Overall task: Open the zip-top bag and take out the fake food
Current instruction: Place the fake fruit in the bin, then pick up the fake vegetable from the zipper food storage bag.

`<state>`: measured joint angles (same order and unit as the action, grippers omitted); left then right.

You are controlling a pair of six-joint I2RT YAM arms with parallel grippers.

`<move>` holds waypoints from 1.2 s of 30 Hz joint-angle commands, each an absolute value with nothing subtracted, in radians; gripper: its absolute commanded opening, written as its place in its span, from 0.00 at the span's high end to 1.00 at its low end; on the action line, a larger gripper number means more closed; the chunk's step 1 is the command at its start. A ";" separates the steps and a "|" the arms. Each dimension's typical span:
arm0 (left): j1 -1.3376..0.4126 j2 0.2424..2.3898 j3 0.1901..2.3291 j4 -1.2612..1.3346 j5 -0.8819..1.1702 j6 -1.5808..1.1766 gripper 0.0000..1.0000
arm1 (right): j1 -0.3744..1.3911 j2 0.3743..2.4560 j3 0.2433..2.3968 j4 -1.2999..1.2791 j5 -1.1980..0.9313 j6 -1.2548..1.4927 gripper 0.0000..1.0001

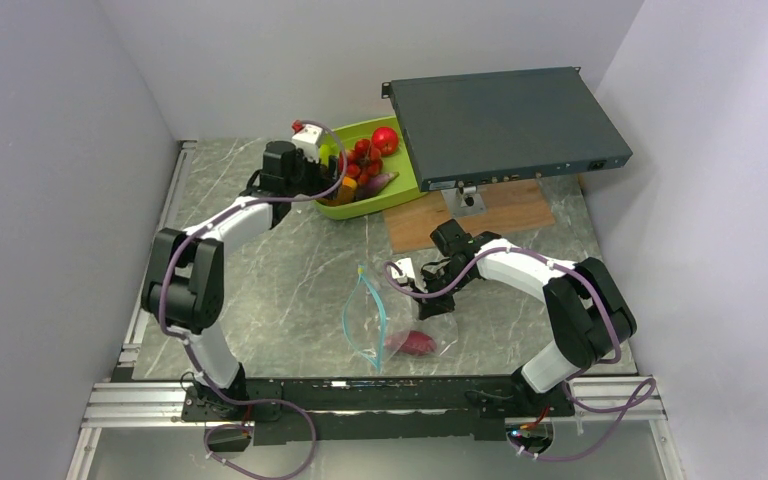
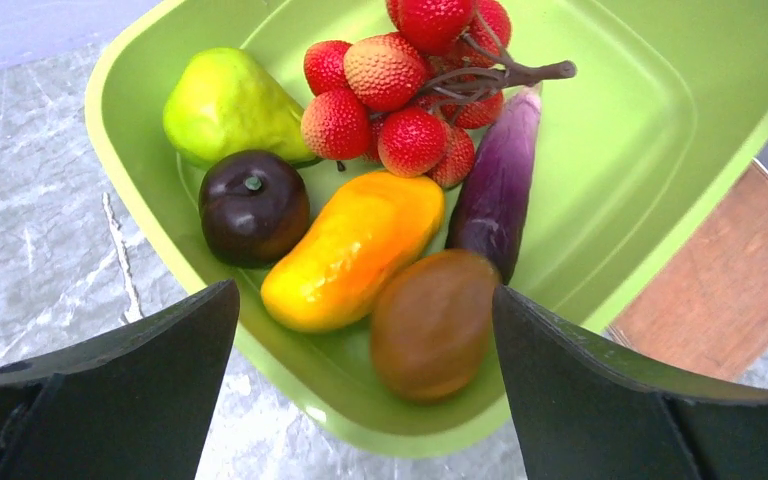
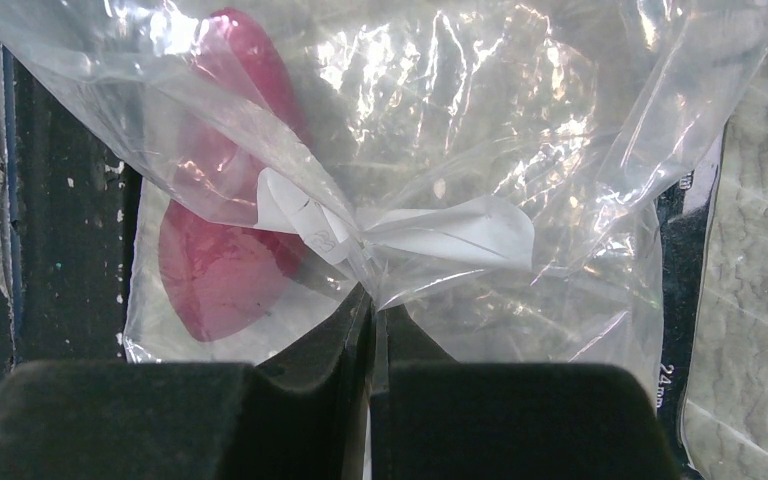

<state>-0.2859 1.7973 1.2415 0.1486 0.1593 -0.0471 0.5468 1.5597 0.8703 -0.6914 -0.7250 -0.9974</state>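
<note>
The bag lay flat on the table near its front edge, between my two bases and a little toward my right one. One red piece of food was left inside, down in the near corner. The blue zip strip ran roughly near to far along the bag's left side and looked parted into a loop, so I judged the mouth open and facing my left arm's side. My right pincer was closed on a bunched fold of the clear film at the far right of the bag, away from the mouth; in its own view the jaws met on the plastic, with the red piece just beyond and to the left. That arm was by far the nearer. My left pincer hung open and empty, well apart from the bag, over the tray, where pear, plum, mango, eggplant and lychee bunch lay. By my reckoning the piece had to travel leftward, across the bag toward the strip, so lifting the held end would tip it that way.
</note>
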 commanded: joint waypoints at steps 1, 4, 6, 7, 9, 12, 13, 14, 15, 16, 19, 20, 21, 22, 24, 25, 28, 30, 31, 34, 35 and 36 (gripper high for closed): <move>-0.282 1.641 1.162 0.275 0.168 -0.072 0.00 | 0.552 1.557 0.886 -0.703 -0.734 -1.023 0.94; -0.254 1.547 1.031 0.415 0.231 -0.189 0.00 | 0.551 1.551 0.885 -0.703 -0.732 -1.024 0.94; -0.220 1.493 0.953 0.488 0.340 -0.275 0.00 | 0.552 1.545 0.882 -0.701 -0.732 -1.025 0.94; -0.203 1.470 0.918 0.513 0.397 -0.324 0.00 | 0.552 1.543 0.882 -0.701 -0.731 -1.025 0.94; -0.179 1.422 0.849 0.539 0.494 -0.407 0.00 | 0.552 1.539 0.881 -0.701 -0.731 -1.026 0.94; -0.172 1.318 0.781 0.488 0.556 -0.456 0.00 | 0.553 1.537 0.880 -0.703 -0.729 -1.028 0.94; -0.172 1.283 0.757 0.468 0.570 -0.469 0.00 | 0.552 1.534 0.880 -0.702 -0.728 -1.029 0.94; -0.171 1.245 0.733 0.449 0.580 -0.483 0.00 | 0.553 1.530 0.878 -0.701 -0.727 -1.029 0.94; -0.172 1.206 0.706 0.430 0.591 -0.497 0.00 | 0.553 1.527 0.878 -0.701 -0.726 -1.029 0.94; -0.172 1.167 0.680 0.415 0.599 -0.504 0.00 | 0.551 1.524 0.877 -0.700 -0.727 -1.028 0.94; -0.172 1.034 0.600 0.372 0.614 -0.536 0.00 | 0.551 1.519 0.876 -0.699 -0.728 -1.030 0.93; -0.172 0.992 0.565 0.380 0.634 -0.556 0.00 | 0.552 1.517 0.876 -0.699 -0.728 -1.030 0.93; -0.172 0.946 0.532 0.394 0.651 -0.580 0.00 | 0.553 1.517 0.876 -0.699 -0.727 -1.031 0.93; -0.172 0.904 0.497 0.403 0.664 -0.608 0.00 | 0.552 1.516 0.875 -0.699 -0.727 -1.031 0.93; -0.173 0.827 0.425 0.408 0.690 -0.662 0.00 | 0.552 1.515 0.875 -0.699 -0.728 -1.031 0.93; -0.173 0.797 0.396 0.407 0.699 -0.685 0.00 | 0.553 1.515 0.874 -0.698 -0.729 -1.031 0.93; -0.175 0.713 0.324 0.384 0.709 -0.738 0.00 | 0.552 1.517 0.874 -0.696 -0.729 -1.029 0.93; -0.176 0.674 0.291 0.376 0.712 -0.765 0.00 | 0.551 1.518 0.874 -0.695 -0.727 -1.029 0.93; -0.176 0.656 0.283 0.368 0.714 -0.772 0.00 | 0.553 1.518 0.874 -0.695 -0.726 -1.028 0.93; -0.189 0.635 0.275 0.328 0.715 -0.778 0.00 | 0.550 1.516 0.872 -0.692 -0.723 -1.026 0.93; -0.196 0.635 0.271 0.322 0.716 -0.779 0.00 | 0.551 1.516 0.871 -0.691 -0.722 -1.025 0.93; -0.210 0.635 0.264 0.320 0.714 -0.785 0.00 | 0.551 1.518 0.871 -0.690 -0.721 -1.025 0.93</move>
<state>-0.1822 0.6510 0.2691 0.3252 0.6880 -0.7380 0.5468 1.5490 0.8703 -0.6914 -0.7139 -1.0073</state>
